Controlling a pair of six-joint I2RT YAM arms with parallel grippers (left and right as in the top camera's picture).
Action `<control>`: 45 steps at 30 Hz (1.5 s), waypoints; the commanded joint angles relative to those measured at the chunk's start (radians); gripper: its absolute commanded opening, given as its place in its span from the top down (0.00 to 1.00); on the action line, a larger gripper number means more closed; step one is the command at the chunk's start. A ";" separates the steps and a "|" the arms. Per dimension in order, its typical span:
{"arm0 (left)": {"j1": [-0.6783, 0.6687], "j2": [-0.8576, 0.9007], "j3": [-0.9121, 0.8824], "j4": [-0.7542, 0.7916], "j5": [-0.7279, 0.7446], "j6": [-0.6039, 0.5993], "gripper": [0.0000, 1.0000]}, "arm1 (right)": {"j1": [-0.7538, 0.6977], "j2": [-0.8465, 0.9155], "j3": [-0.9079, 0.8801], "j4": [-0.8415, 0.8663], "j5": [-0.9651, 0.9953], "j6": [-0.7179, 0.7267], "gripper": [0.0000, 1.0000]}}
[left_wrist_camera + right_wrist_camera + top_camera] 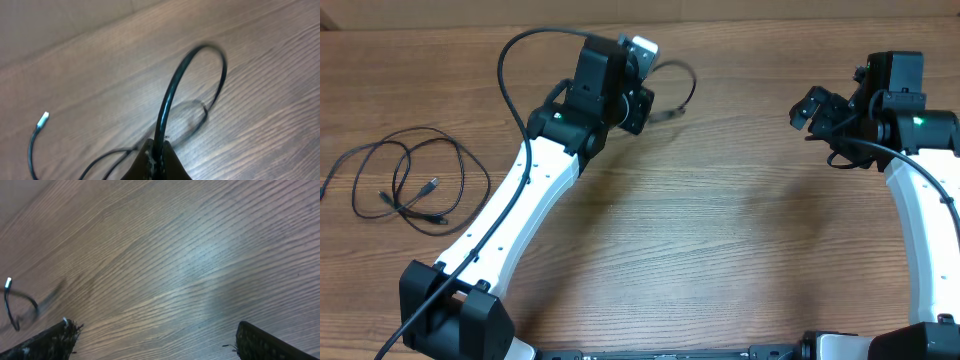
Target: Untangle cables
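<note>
In the left wrist view the left gripper [156, 154] shows only its fingertips [172, 169]; the bottom edge cuts off the rest. The held cable [167, 95] blurs at the top of its loop, and I cannot trace where it ends. A white-tipped plug [44, 118] is too small to identify, and its cord leaves the bottom edge. From overhead the wrist housing [610, 80] covers that gripper's fingers. The coiled cable [405, 185] runs off the left edge, its connectors [430, 186] too tiny to name. The right gripper [810, 110] is a small dark shape there; in its own view the fingers [47, 342] are cropped at the bottom, and a thin cable [15, 311] at far left is smeared.
</note>
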 commanded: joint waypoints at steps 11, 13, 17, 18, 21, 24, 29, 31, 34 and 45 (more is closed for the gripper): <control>-0.002 0.082 -0.097 -0.583 -0.146 -0.623 0.91 | -0.002 -0.005 -0.001 0.002 0.000 0.004 0.00; -0.002 0.082 -0.140 -0.559 -0.169 -0.623 0.53 | -0.002 -0.005 -0.001 0.002 0.000 0.004 0.00; -0.001 0.082 -0.218 -0.444 -0.181 -0.650 0.14 | -0.002 -0.005 -0.001 0.002 0.000 0.004 0.00; -0.001 0.082 -0.225 -0.418 -0.233 -0.676 0.12 | -0.002 -0.005 -0.001 0.002 0.000 0.004 0.00; 0.000 0.082 -0.265 -0.361 -0.326 -0.796 0.16 | -0.002 -0.005 -0.001 0.002 0.000 0.004 0.00; 0.000 0.082 -0.317 -0.256 -0.325 -0.974 0.21 | -0.002 -0.005 -0.001 0.002 0.000 0.004 0.00; 0.034 0.083 -0.378 -0.126 -0.323 -1.128 0.39 | -0.002 -0.005 -0.001 0.002 0.000 0.004 0.00; 0.060 0.085 -0.378 -0.124 -0.321 -1.163 0.35 | -0.002 -0.005 -0.001 0.002 0.000 0.004 0.00; 0.093 0.157 -0.378 -0.045 -0.277 -1.185 0.36 | -0.002 -0.005 -0.001 0.002 0.000 0.004 0.00; 0.105 0.328 -0.378 -0.008 -0.121 -1.212 0.96 | -0.002 -0.005 -0.001 0.002 0.000 0.004 0.00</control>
